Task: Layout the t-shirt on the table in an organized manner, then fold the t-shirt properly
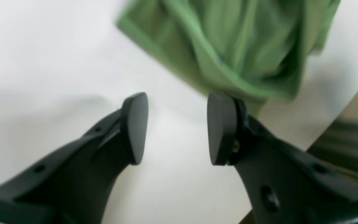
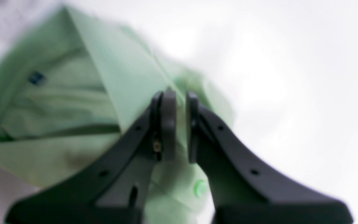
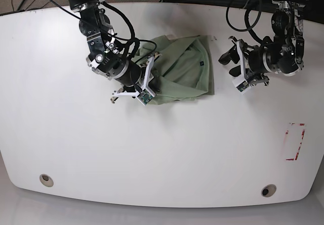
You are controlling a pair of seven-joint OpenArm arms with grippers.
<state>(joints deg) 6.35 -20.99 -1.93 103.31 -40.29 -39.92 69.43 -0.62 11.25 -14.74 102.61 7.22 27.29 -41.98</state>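
The pale green t-shirt [image 3: 187, 70] lies crumpled and partly folded over itself at the upper middle of the white table [image 3: 152, 149]. My right gripper [image 3: 154, 78] is at the shirt's left edge. In the right wrist view this gripper [image 2: 180, 124] is above the t-shirt [image 2: 73, 93], with nothing between the nearly closed pads. My left gripper [image 3: 229, 64] is open and empty just right of the shirt. In the left wrist view it [image 1: 178, 127] hovers over bare table, and the t-shirt [image 1: 235, 46] lies just beyond the fingertips.
A red-marked rectangle [image 3: 296, 141] is at the table's right side. Two round grommet holes [image 3: 46, 180] [image 3: 267, 190] sit near the front edge. Cables hang behind the far edge. The table edge [image 1: 337, 124] shows at the right of the left wrist view.
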